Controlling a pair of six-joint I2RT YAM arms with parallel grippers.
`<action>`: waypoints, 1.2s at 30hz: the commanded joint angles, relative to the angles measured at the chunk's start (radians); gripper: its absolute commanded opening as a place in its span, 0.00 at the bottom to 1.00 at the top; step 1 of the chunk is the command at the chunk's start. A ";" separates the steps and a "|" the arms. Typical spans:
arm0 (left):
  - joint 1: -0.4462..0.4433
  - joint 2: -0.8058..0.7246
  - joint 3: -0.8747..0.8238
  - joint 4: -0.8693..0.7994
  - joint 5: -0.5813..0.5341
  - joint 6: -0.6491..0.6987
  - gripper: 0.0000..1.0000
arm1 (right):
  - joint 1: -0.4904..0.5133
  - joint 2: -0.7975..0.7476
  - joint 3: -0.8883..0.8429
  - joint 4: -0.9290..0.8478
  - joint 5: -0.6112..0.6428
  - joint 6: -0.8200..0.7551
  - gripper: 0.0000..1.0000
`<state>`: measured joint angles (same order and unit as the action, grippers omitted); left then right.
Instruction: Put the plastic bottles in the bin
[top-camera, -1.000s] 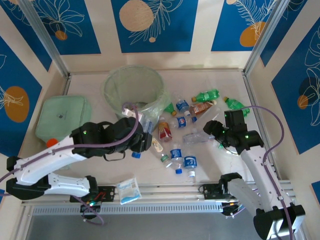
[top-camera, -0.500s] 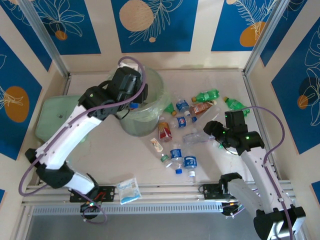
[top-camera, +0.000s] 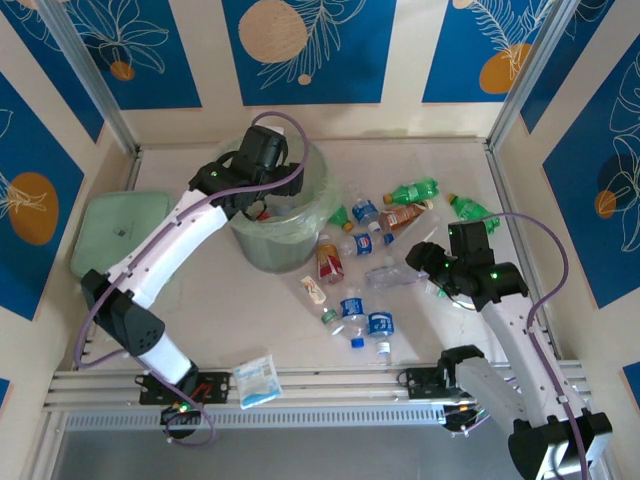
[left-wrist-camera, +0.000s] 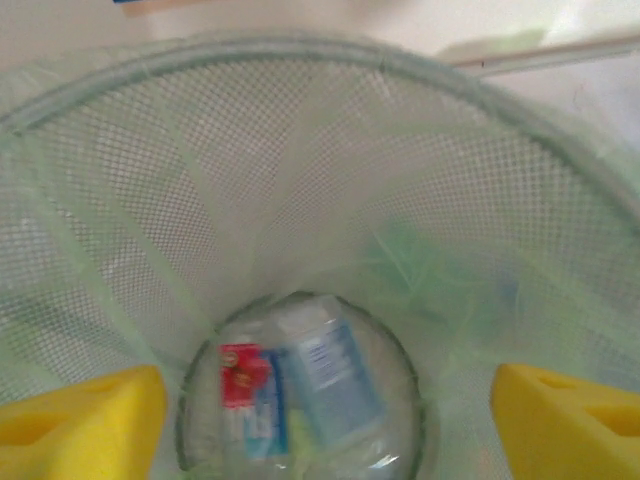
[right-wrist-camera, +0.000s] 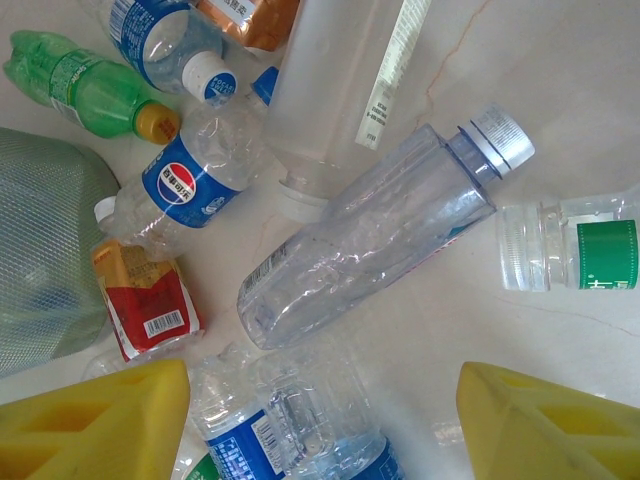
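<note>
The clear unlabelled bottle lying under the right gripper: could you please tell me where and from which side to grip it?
Probably the mid-body of the clear bottle, coming straight down with the right gripper, jaws across its long axis. It lies on its side, and that stretch is straight-sided and well within the open jaws; the capped neck is narrower.
</note>
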<state>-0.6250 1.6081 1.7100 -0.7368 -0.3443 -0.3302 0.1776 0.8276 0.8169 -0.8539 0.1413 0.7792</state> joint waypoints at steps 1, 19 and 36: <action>0.021 -0.004 -0.026 0.073 0.061 0.017 0.94 | 0.009 -0.007 0.004 -0.021 -0.013 0.012 0.72; -0.132 -0.252 -0.102 0.043 0.243 0.068 0.99 | -0.146 0.133 0.135 -0.060 0.032 -0.085 0.77; -0.334 -0.320 -0.717 0.226 0.421 -0.123 1.00 | -0.487 0.633 0.401 0.220 -0.032 -0.142 0.88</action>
<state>-0.9581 1.2778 1.0363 -0.5987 0.0353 -0.3923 -0.3042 1.4078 1.1870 -0.7025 0.1341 0.6392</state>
